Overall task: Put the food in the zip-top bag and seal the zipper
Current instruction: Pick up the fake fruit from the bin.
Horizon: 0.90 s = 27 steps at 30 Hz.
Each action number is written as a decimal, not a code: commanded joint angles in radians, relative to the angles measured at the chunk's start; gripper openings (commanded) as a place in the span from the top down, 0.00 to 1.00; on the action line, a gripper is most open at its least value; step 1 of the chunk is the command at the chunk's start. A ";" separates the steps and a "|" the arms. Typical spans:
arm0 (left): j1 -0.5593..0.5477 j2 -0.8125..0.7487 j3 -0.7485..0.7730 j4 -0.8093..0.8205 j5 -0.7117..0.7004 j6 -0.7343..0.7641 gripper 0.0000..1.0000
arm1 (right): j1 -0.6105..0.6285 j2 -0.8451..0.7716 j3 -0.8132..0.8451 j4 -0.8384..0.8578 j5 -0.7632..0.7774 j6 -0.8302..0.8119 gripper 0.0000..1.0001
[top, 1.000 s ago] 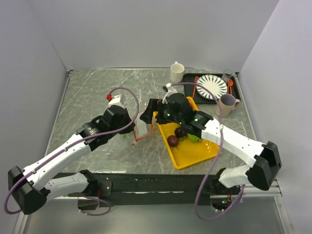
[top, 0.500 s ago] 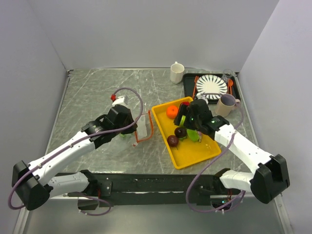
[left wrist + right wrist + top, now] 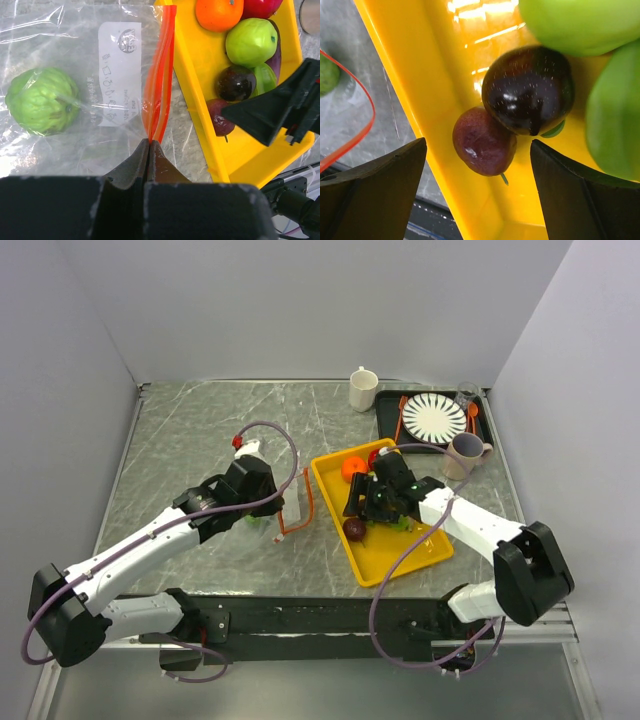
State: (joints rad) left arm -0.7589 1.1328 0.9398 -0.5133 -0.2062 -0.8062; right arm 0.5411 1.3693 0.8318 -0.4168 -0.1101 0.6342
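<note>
At table centre-left, left gripper [image 3: 150,145]: fingers pressed tight together, pinching the near end of the zipper
green fruit in bag [image 3: 42,102]: inside the clear plastic, at 9 o'clock of the zipper and well apart from it
zip-top bag [image 3: 75,30]: hanging from the left gripper over the marbled table [image 3: 180,430], just beside the yellow tray at its 9 o'clock
zipper [image 3: 162,65]: runs toward 12 o'clock from the pinch, its two strips parted a little beyond the fingertips, close along the tray's left wall
yellow tray [image 3: 192,75]: mid-table, long axis from about 11 to 5 o'clock in the top view
orange fruit [image 3: 219,12]: at the tray's 12 o'clock end
red fruit [image 3: 262,6]: touching the orange one at its 3 o'clock
green fruit [image 3: 251,42]: at 6 o'clock of those two
dark purple fruit [image 3: 529,90]: touching the green fruit above it
reddish-purple fruit [image 3: 484,142]: against the tray's left wall, touching the dark purple one
second green fruit [image 3: 615,120]: at 3 o'clock of the dark purple fruit
right gripper [image 3: 477,145]: over the tray, fingers spread wide either side of the reddish-purple fruit, gaps showing on both sides, holding nothing
white mug [image 3: 363,388]: at 12 o'clock of the yellow tray, upright
black tray [image 3: 388,430]: far right, carrying a striped plate [image 3: 435,418]
tan mug [image 3: 465,453]: at 5 o'clock of the plate
</note>
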 commanded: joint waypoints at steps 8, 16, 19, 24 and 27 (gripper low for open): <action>-0.003 0.001 0.004 0.032 0.008 0.007 0.99 | 0.042 0.039 -0.025 0.065 -0.049 0.050 0.18; -0.002 0.005 -0.001 0.030 0.014 0.013 0.99 | 0.057 0.093 -0.030 0.084 -0.065 0.041 0.26; -0.003 0.001 0.001 0.032 0.013 0.012 0.99 | 0.066 0.088 -0.031 0.093 -0.063 0.044 0.22; -0.003 0.004 -0.001 0.033 0.018 0.012 0.99 | 0.074 0.080 -0.042 0.090 -0.053 0.056 0.34; -0.003 0.008 0.002 0.035 0.019 0.015 0.99 | 0.074 0.076 -0.046 0.087 -0.062 0.056 0.33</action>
State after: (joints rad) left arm -0.7589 1.1408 0.9329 -0.5091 -0.1986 -0.8051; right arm 0.6064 1.4586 0.7807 -0.3553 -0.1589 0.6827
